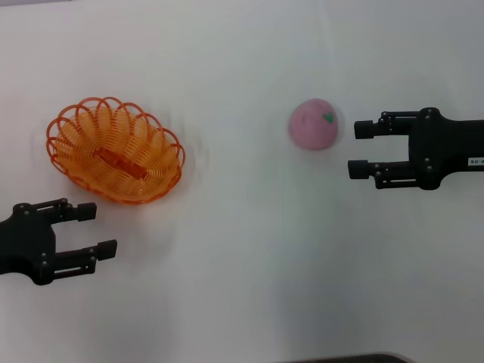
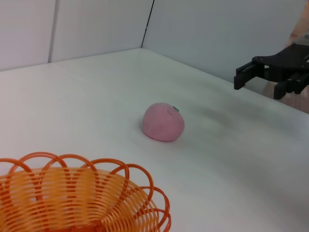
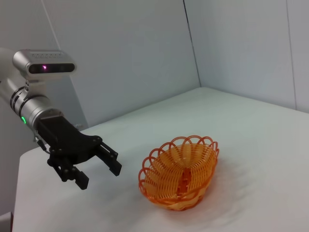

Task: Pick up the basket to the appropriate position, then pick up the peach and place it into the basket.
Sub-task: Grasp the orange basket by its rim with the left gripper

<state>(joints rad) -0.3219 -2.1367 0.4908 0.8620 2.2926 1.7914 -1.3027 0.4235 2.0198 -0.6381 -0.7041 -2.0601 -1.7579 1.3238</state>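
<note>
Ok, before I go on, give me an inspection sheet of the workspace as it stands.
Surface: white table, bare apart from the job's things.
Basket: upright on the robot's left side, nothing inside it.
Peach: on the table right of centre, apart from the basket.
Clutter: nothing seen.
Left gripper: open, near the basket's near rim, not touching, holding nothing.
Right gripper: open, beside the peach, not touching.
Cables: nothing seen.
Surroundings: plain pale wall panels behind the table.

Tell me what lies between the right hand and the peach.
Nothing: the head view shows only bare table between the open right hand and the peach.
</note>
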